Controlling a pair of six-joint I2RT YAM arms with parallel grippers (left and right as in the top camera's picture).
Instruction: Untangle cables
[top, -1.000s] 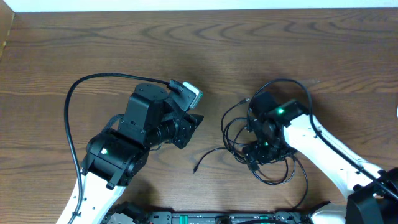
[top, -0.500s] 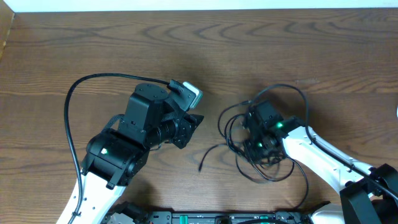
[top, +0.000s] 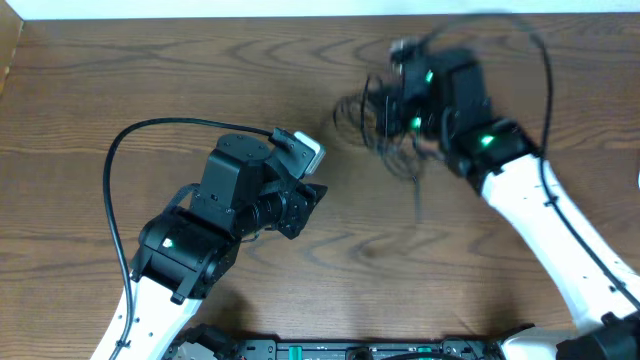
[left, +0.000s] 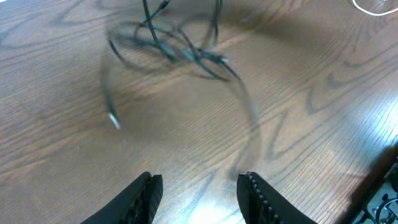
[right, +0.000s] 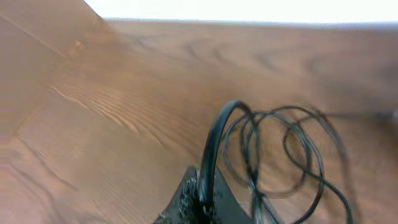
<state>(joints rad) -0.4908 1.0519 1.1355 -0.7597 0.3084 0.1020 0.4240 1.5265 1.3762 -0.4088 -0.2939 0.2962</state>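
The cables (top: 378, 128) are a tangle of thin black cords hanging blurred in the air over the far middle of the table. My right gripper (top: 398, 108) is shut on them. In the right wrist view, one thick loop rises out of the closed gripper (right: 205, 190) and thinner cable loops (right: 287, 148) hang to its right. The left wrist view shows the cable bundle (left: 180, 50) ahead, with a loose plug end (left: 114, 119) dangling. My left gripper (left: 199, 186) is open, with only bare wood between its fingers. It sits at the table's left middle (top: 308, 195), apart from the cables.
The left arm's thick black cable (top: 113, 200) arcs over the table on the left. The wooden table's far edge (top: 300, 17) meets a white wall. A white object (left: 376, 6) lies at the far right.
My right gripper closed on the cable tangle, lifted it off the table and swung it toward the far edge. The left arm has not moved.
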